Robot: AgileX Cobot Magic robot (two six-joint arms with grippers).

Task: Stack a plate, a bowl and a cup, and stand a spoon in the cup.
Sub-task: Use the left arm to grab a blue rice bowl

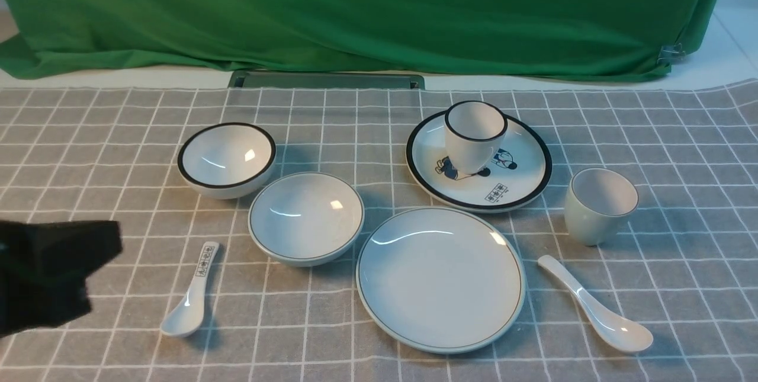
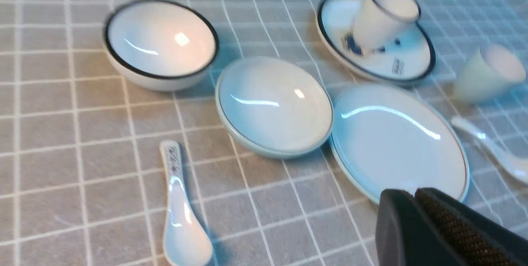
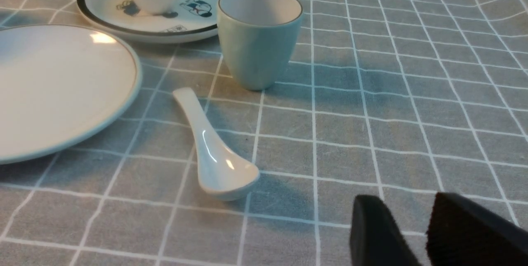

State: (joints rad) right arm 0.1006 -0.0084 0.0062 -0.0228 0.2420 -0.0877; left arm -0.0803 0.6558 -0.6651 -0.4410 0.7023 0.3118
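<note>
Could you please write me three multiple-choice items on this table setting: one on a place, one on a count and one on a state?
1. Where does the black-rimmed cup stand?
A. on the cartoon plate
B. directly on the cloth
C. inside a bowl

2. How many spoons lie on the cloth?
A. one
B. two
C. three

3. What state is the left gripper in?
A. shut and empty
B. shut on a spoon
C. wide open

Answers:
1 A: the cup's base sits on the cartoon plate's printed figures.
2 B: only the plain spoon and the printed spoon are there.
3 A: in the left wrist view its jaws meet with nothing between them.
</note>
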